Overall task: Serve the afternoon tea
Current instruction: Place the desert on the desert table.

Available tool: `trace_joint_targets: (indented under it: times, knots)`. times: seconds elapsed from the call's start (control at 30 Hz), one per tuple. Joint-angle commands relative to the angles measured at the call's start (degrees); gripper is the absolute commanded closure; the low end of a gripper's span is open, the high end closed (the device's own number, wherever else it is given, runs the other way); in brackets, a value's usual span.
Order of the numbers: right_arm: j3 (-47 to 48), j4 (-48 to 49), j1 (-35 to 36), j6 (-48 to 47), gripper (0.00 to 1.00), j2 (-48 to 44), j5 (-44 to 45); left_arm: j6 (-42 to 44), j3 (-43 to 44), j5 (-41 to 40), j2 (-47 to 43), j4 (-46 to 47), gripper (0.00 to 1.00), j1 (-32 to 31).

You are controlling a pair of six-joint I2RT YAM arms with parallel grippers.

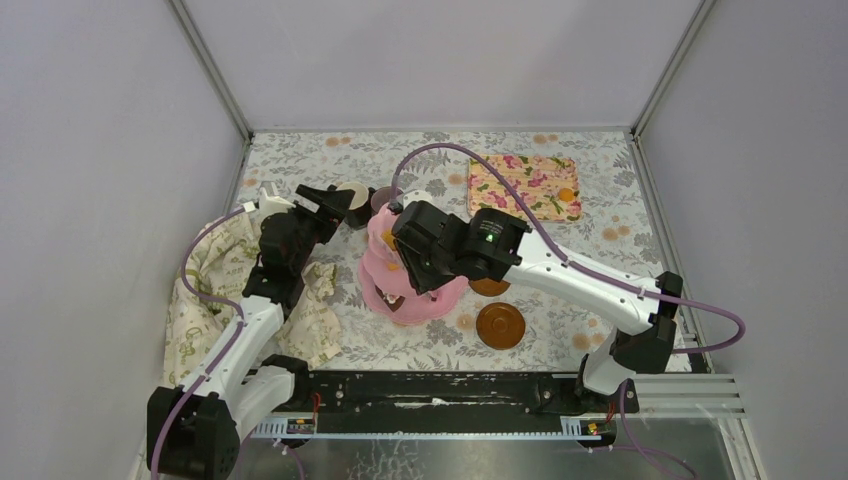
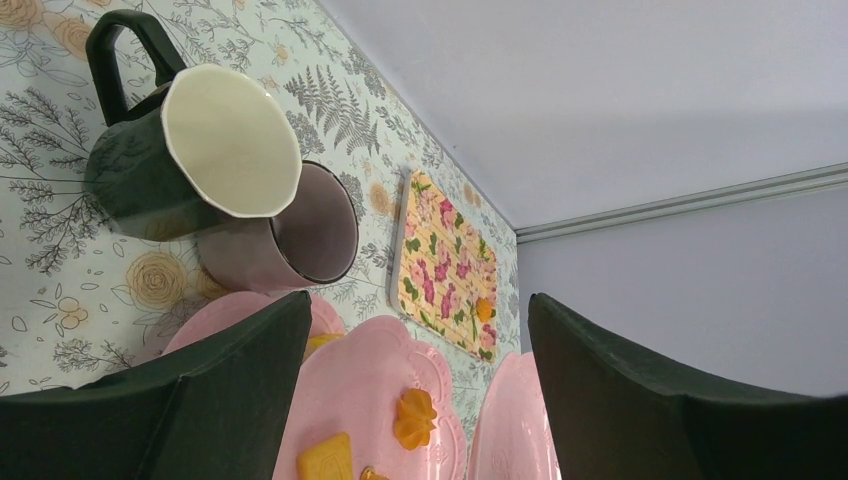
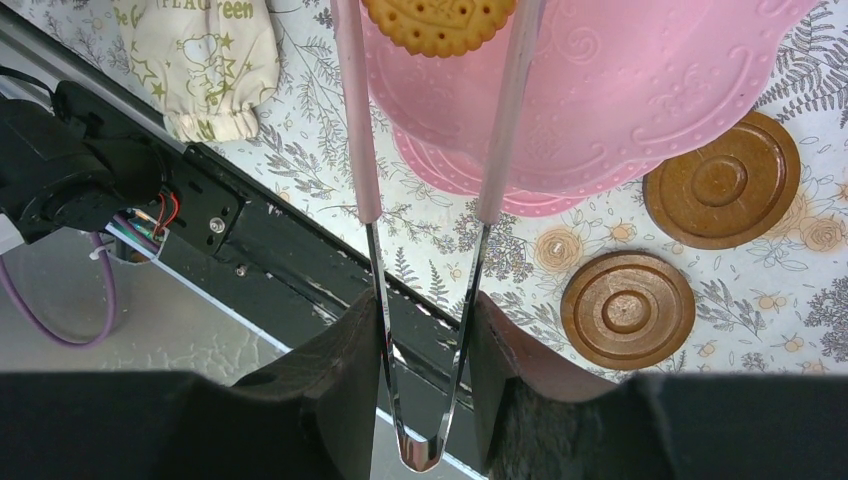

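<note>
Overhead, grey walls point(image 1: 430, 60) enclose a floral table point(image 1: 300, 160); left claw point(image 2: 418, 310) gapes empty, right claw point(image 3: 425, 330) pinches tongs point(image 3: 355, 120) gripping a biscuit point(image 3: 438, 22).

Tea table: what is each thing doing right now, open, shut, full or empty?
Left pincer: open, empty.
Right pincer: shut on tongs.
Tongs: squeezed, pinching a round biscuit.
Black mug: upright, empty.
Purple mug: upright, looks empty.
Brown saucers: flat, bare.
Pink cake stand: upright, holding sweets.
Floral tray: flat, one orange sweet on it.
</note>
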Motion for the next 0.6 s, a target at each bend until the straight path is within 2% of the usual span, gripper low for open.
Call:
trace_joint_targets:
  times: [0.0, 0.3, 0.57]
  knots:
    - [2.19, 2.16, -0.56, -1.13, 0.60, 0.61, -1.15, -0.16, -0.65, 0.92, 0.03, 3.85, 0.14, 0.38]
    - [1.95, 2.25, -0.88, -1.15, 0.55, 0.61, -1.48, -0.33, -0.76, 1.15, 0.25, 4.20, 0.14, 0.53]
    - [1.78, 2.64, -0.88, -0.78, 0.55, -0.13, -1.39, -0.33, -0.62, 1.20, 0.39, 4.33, 0.14, 0.54]
